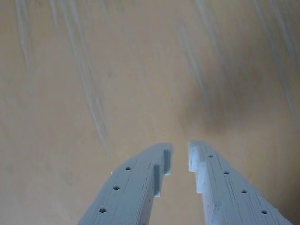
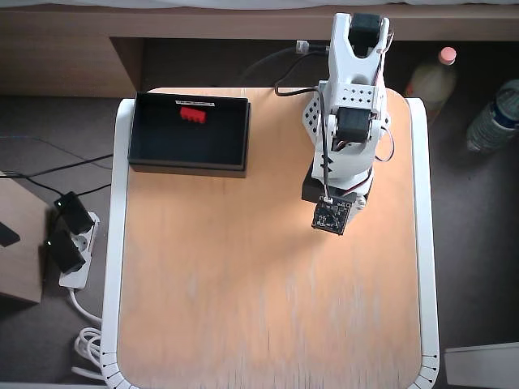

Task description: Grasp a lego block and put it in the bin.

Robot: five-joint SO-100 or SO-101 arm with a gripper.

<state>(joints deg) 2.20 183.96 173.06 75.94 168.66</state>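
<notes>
**Block in bin, tool empty**

On my overhead feed the block (image 2: 192, 114) lies inside the bin (image 2: 154, 156), near its far wall, at the surface's (image 2: 243, 284) upper left. My wrist feed shows the tool (image 1: 180, 157) nearly closed, a narrow gap between its fingers (image 1: 136, 183), gripping nothing, above bare wood.

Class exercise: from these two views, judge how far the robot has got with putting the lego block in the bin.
Done: the lego block already lies inside the bin in the overhead view. In hand: nothing; the wrist view shows the end effector empty, its fingertips a narrow gap apart over the bare table. Left: no other block shows on the table, so nothing apparent remains.
</notes>
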